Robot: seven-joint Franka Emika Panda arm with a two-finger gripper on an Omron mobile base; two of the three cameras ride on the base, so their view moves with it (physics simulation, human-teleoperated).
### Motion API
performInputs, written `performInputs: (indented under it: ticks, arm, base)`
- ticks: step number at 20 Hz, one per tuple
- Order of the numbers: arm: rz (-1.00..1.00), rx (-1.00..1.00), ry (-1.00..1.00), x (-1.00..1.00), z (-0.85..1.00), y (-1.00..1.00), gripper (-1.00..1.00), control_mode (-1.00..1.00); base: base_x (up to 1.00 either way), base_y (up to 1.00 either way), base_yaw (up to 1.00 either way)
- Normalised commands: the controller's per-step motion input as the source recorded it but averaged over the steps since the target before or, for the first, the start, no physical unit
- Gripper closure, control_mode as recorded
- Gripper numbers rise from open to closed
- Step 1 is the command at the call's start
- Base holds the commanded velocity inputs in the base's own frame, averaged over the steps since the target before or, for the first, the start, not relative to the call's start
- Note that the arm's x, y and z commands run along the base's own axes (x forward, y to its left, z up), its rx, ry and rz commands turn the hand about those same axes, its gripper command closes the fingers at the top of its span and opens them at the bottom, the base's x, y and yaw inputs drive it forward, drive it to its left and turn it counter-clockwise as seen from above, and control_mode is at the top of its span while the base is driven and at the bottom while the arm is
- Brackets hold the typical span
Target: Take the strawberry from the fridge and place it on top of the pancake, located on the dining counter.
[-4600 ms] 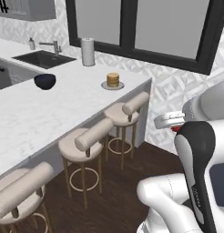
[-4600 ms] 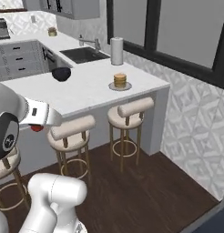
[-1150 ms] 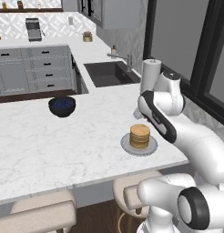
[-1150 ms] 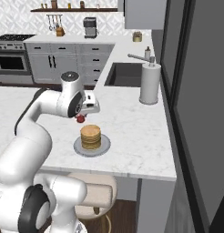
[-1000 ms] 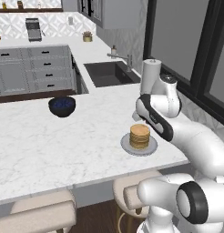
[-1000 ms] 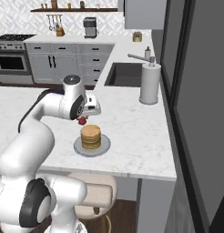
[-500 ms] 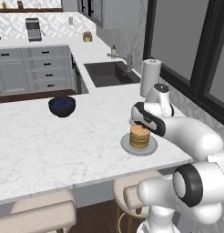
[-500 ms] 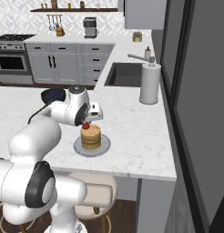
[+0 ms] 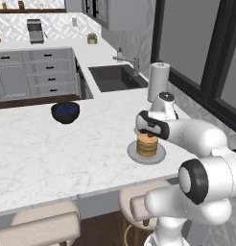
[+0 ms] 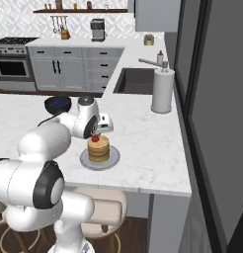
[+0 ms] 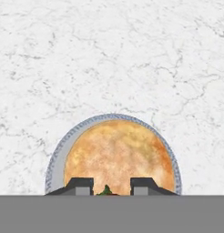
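Observation:
A stack of golden-brown pancake [image 9: 147,144] [image 10: 99,148] [image 11: 117,154] sits on a small grey plate [image 9: 131,153] [image 10: 83,160] [image 11: 57,159] on the white marble dining counter [image 9: 53,158] [image 10: 148,148] [image 11: 109,54]. My gripper [image 9: 149,130] [image 10: 96,130] [image 11: 111,185] points straight down over the stack's middle, shut on the strawberry [image 9: 149,135] [image 10: 95,139]. The red fruit is right at the top pancake; whether it touches, I cannot tell. In the hand view its green top [image 11: 106,190] peeks between the two fingertips [image 11: 79,184]. The fridge is out of view.
A dark blue bowl [image 9: 65,111] [image 10: 58,104] stands on the counter beyond the plate. A white paper towel roll [image 9: 159,81] [image 10: 162,91] stands beside the sink [image 9: 117,78] [image 10: 136,81]. Beige stools [image 9: 38,226] [image 10: 101,200] sit under the counter's near edge.
My arm has come down and in over the pancake stack, bringing the strawberry from beside and above the plate to the top of the stack.

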Motion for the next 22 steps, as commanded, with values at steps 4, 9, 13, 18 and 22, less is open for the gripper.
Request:
performInputs:
  ticks: [4,9,13,18,22]
  arm:
    - [0.00,0.00,0.00,0.07,-0.13,0.00,1.00,-1.00]
    - [0.00,0.00,0.00,0.09,-0.10,0.00,1.00,-1.00]
    - [0.00,0.00,0.00,0.15,-0.12,0.00,1.00,-1.00]
    - [0.00,0.00,0.00,0.25,-0.10,0.00,1.00,-1.00]
    - [0.00,0.00,0.00,0.23,-0.01,0.00,1.00,-1.00]
  base:
    - [0.00,0.00,0.00]
    - [0.00,0.00,0.00]
    - [0.00,0.00,0.00]
    - [0.00,0.00,0.00]
    - [0.00,0.00,0.00]
